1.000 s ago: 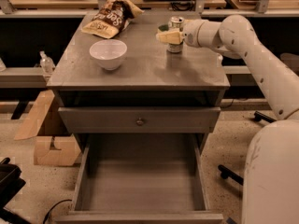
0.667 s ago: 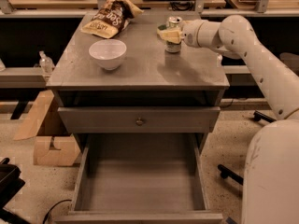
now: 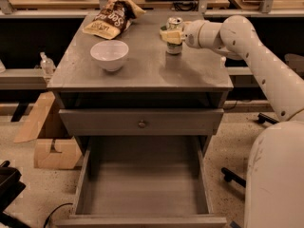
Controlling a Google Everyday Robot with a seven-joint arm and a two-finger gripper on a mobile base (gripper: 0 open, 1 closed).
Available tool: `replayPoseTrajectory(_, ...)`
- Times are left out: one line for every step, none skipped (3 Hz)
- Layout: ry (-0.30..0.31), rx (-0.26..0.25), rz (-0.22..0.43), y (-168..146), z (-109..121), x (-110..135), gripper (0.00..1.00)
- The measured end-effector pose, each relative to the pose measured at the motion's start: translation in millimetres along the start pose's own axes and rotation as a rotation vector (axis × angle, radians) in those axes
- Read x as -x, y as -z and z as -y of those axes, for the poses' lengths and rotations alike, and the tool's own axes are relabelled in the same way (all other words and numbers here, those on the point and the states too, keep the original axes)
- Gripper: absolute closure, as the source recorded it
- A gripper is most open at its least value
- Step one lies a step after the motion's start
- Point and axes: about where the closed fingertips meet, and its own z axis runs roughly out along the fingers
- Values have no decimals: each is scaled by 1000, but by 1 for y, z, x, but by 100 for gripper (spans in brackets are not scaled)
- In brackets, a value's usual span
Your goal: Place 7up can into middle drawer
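Observation:
The 7up can (image 3: 174,47) is at the back right of the grey cabinet top (image 3: 142,72); its silver top shows above my fingers. My gripper (image 3: 171,34) reaches in from the right and is shut on the can's middle, with pale yellow fingers (image 3: 167,34) across it. The can's base rests on the top. The middle drawer (image 3: 142,194) is pulled out wide below, towards the camera, with a bare flat bottom and tall side walls.
A white bowl (image 3: 109,54) sits on the left of the cabinet top, and a chips bag (image 3: 111,20) lies behind it. A shut drawer front with a round knob (image 3: 141,123) is above the open drawer. Cardboard boxes (image 3: 52,148) stand on the floor at left. My white body (image 3: 278,175) is at the right.
The gripper has closed on the can and shifted slightly left. The bowl, bag and drawer have not moved.

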Motion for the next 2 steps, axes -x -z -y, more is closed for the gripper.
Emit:
replayPoseTrajectory(18, 11, 8, 2, -9, 7, 100)
replayPoseTrajectory(94, -1, 41, 34, -31, 35, 100)
